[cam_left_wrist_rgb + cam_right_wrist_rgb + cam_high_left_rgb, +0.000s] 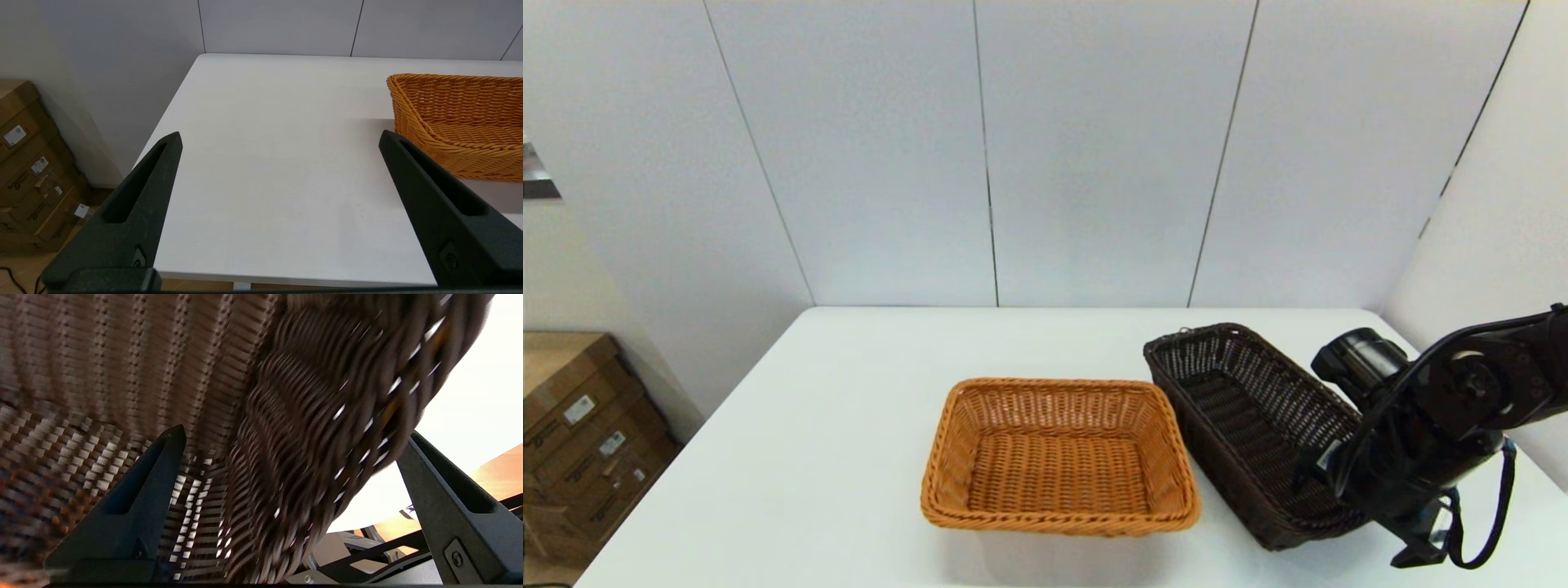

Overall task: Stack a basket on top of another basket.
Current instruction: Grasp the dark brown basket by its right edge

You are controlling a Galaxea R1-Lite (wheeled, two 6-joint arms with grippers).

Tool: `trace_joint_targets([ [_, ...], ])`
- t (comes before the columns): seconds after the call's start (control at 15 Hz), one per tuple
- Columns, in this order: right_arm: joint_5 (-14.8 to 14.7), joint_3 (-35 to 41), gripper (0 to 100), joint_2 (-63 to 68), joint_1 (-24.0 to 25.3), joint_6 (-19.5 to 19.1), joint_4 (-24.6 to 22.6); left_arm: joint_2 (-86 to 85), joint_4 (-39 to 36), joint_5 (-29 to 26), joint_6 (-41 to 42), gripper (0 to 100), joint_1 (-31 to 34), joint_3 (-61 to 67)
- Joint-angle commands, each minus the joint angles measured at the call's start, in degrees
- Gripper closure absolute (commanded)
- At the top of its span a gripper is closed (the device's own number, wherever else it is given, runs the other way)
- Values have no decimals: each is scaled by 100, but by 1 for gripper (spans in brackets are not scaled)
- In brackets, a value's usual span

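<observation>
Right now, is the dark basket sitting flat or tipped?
Flat: the dark brown basket sits beside the orange-tan basket, its right wall between the open right gripper fingers.

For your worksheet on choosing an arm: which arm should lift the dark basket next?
Probably the right. The right gripper straddles the dark basket wall, fingers open; the left gripper hovers in front of the table's near edge.

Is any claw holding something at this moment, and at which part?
Nothing is clamped yet. The right claw is open, straddling the rim of the dark basket at its near right end. The left claw is open in front of the table's near edge.
</observation>
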Motion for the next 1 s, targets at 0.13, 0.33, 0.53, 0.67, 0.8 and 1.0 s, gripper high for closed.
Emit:
trace_joint_targets([
  [0.13, 1, 59, 0, 126, -54, 33, 12, -11, -1, 3, -3, 0, 1, 9],
  [0.33, -16, 59, 0, 91, -80, 33, 21, -11, -1, 3, -3, 0, 1, 9],
  [0.53, -16, 24, 0, 117, -80, 191, 21, -11, -1, 3, -3, 0, 1, 9],
  [0.67, -16, -2, 100, 135, -80, 288, 21, -11, -1, 3, -3, 0, 1, 9],
  [0.8, -25, 6, 100, 135, -80, 288, 30, -11, -1, 3, -3, 0, 1, 9],
  [1.0, -34, 15, 100, 135, -89, 288, 30, -11, -1, 3, -3, 0, 1, 9],
])
